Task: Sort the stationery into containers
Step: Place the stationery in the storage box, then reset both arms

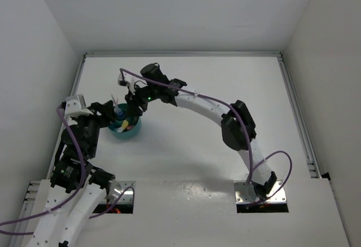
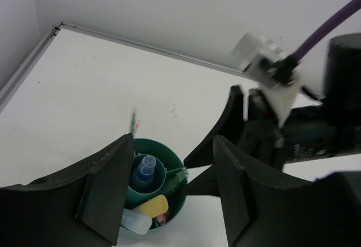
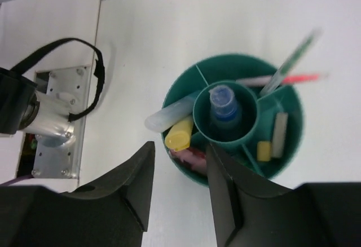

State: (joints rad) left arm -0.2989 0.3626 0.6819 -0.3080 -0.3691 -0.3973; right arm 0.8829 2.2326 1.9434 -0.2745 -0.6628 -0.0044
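Observation:
The round teal container (image 3: pixel 237 60) holds the stationery. A clear blue-capped bottle (image 3: pixel 223 103) stands in its middle tube. Round it lie a yellow marker (image 3: pixel 179 134), a pale marker (image 3: pixel 169 114), a pink marker (image 3: pixel 192 157), thin pens (image 3: pixel 287 66) and eraser bits (image 3: pixel 279 134). My right gripper (image 3: pixel 177 185) hovers open over the cup's rim, nothing between its fingers. My left gripper (image 2: pixel 169 196) is open just beside the container (image 2: pixel 181 199), one finger (image 2: pixel 107 190) covering its left side. The cup (image 1: pixel 127 131) sits left of centre in the top view, between both grippers.
My right gripper's dark fingers (image 2: pixel 225 128) and its purple cable (image 2: pixel 327 30) crowd the right of the left wrist view. The left arm's base (image 3: pixel 45 111) stands near the cup. A metal rail (image 1: pixel 183 54) edges the table's far side.

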